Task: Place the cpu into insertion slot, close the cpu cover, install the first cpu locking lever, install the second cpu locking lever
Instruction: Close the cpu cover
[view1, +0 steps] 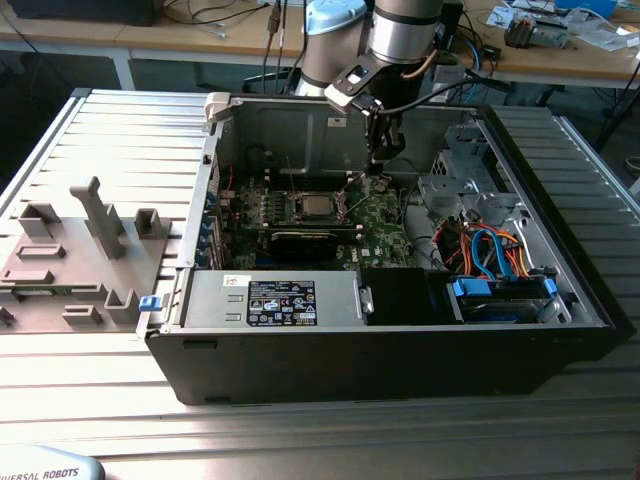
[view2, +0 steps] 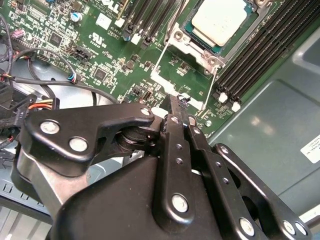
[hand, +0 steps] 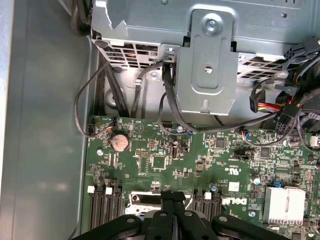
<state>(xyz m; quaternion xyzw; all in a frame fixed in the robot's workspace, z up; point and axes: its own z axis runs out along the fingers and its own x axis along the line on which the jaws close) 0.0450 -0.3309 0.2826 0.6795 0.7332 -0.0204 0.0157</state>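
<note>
The cpu (view2: 220, 20) with its silvery top lies in the insertion slot (view1: 313, 206) on the green board. A thin silver frame, the cpu cover (view2: 181, 38), stands open on the side toward my gripper. Its two thin arms run from the socket toward my gripper. My gripper (view2: 176, 100) is shut, its black fingertips close to the open cover's free edge, just off the socket's edge. I cannot tell whether they touch the cover. In the exterior view the gripper (view1: 377, 170) hangs over the board, to the right of the socket. The first wrist view has the fingertips (hand: 172, 196) pressed together.
Long black memory slots (view2: 260, 55) flank the socket. A black graphics card (view1: 300, 240) sits in front of it, and a power supply (view1: 270, 300) at the case front. A drive cage (view1: 470, 180) and coloured cables (view1: 490, 250) fill the right. A grey fixture (view1: 100, 215) stands outside the case.
</note>
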